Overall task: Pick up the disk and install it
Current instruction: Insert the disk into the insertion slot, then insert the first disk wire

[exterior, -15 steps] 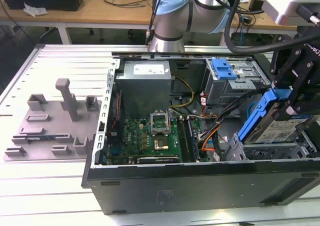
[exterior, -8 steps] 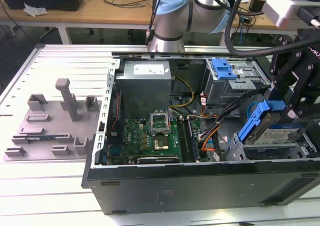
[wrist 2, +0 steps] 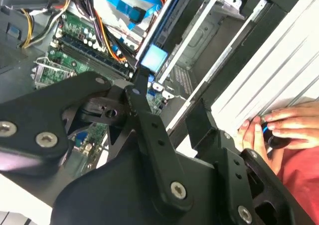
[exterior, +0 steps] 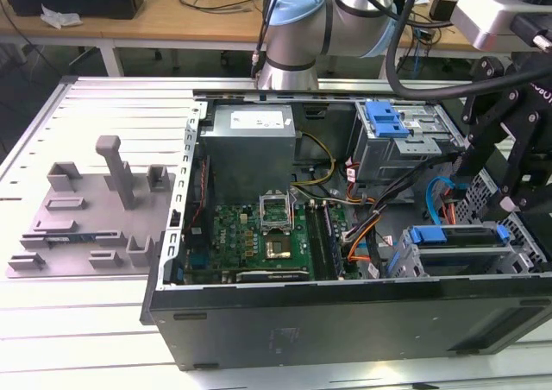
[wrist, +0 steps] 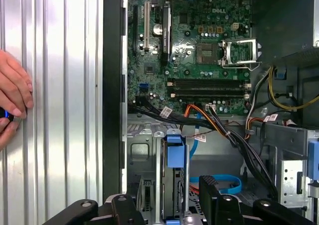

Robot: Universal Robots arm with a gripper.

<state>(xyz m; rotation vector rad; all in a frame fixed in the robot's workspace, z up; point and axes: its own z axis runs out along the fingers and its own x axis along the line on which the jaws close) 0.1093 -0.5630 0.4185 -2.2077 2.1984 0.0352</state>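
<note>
Empty claw (wrist: 165,191) abv disk (wrist: 175,154)

A table (exterior: 103,105) of ribbed, slotted silver metal carries everything. An open black computer case (exterior: 345,321) lies on its side on the half toward the exterior view's right, reaching close to the table's near edge. Toward the edge on the exterior view's left lies a flat grey fixture plate (exterior: 95,222) with raised blocks and one tall post, just beside the case. In the first wrist view a person's hand (wrist: 12,103) rests on the bare ribs near the case's wall, fingers over a small dark-and-blue object.
</note>
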